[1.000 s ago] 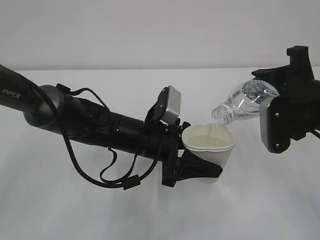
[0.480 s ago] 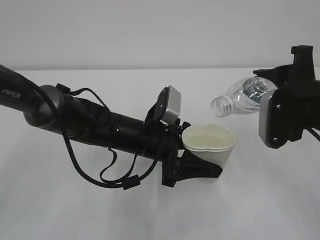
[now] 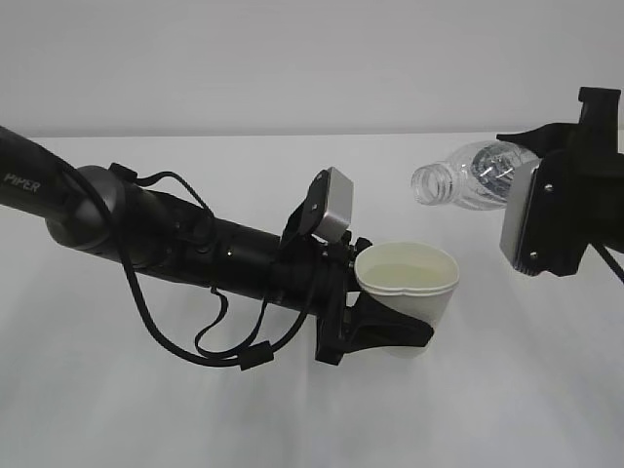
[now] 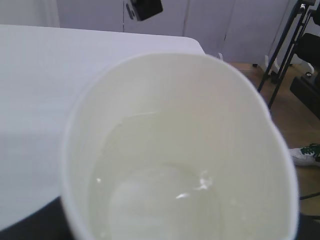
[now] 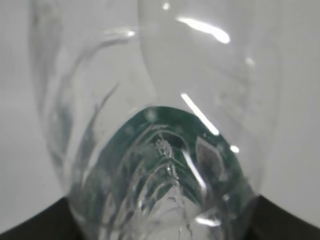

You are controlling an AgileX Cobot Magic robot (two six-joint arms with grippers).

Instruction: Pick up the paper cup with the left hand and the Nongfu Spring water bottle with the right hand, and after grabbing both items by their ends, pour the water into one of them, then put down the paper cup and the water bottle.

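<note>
My left gripper point(image 3: 400, 330) is shut on the lower part of the white paper cup point(image 3: 414, 297), holding it upright above the table. In the left wrist view the paper cup point(image 4: 200, 100) fills the frame, with clear water point(image 4: 160, 192) pooled in its bottom. The Nongfu Spring water bottle point(image 3: 466, 180) lies almost level up and to the right of the cup, its open neck pointing left and clear of the rim. My right gripper point(image 3: 526, 175) is shut on the bottle's base end. Up close, the bottle point(image 5: 150, 100) shows its green label point(image 5: 165, 125).
The white table point(image 3: 117, 409) runs under both arms, with a plain pale wall behind. The left arm's looped black cables point(image 3: 210, 341) hang below it. Beyond the table's far edge, the left wrist view shows black stand legs point(image 4: 287, 45) on a brown floor.
The bottle has tipped back from its pouring slant to nearly level. Its neck has risen away from the cup's rim. The left arm and cup have not moved.
</note>
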